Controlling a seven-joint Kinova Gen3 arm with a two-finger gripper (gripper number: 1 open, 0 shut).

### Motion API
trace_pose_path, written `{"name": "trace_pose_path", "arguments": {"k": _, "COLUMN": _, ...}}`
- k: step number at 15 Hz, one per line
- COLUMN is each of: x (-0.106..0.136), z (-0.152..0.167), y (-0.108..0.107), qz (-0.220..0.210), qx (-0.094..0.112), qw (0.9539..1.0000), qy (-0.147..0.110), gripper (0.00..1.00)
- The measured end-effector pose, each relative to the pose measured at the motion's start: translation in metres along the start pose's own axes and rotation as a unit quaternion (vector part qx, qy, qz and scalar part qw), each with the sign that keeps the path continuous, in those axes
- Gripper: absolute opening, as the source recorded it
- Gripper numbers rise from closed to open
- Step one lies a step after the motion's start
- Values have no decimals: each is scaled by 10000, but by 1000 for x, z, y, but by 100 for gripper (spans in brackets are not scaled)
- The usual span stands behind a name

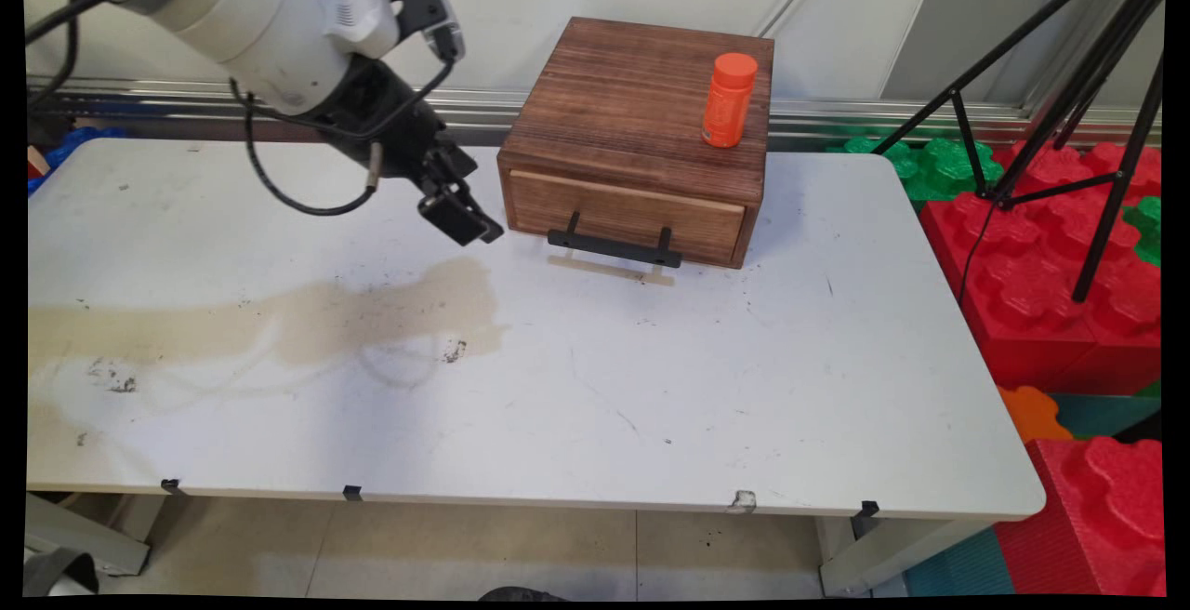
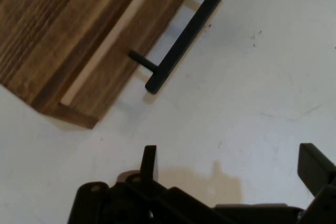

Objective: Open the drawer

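Jaws spread wide, empty, just left of wooden drawer box [image 1: 641,126], seemingly above table [image 1: 558,387].

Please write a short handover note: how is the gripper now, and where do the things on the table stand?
Gripper: open, holding nothing, hanging above the table just left of the wooden drawer box.
Drawer: shut; its black handle is untouched and is the nearest thing to the gripper.
Orange bottle: upright on the box top, near its right edge.
The arm's brownish shadow falls on the table's left half.
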Motion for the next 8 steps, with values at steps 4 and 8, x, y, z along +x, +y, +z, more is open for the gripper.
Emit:
{"name": "trace_pose_path", "arguments": {"k": 4, "x": 21, "z": 17, "y": 0, "qz": 234, "qx": -80, "qw": 9997, "qy": -78, "gripper": 100}}
{"name": "trace_pose_path", "arguments": {"k": 8, "x": 35, "z": 33, "y": -1, "qz": 454, "qx": -123, "qw": 9988, "qy": -143, "gripper": 100}}
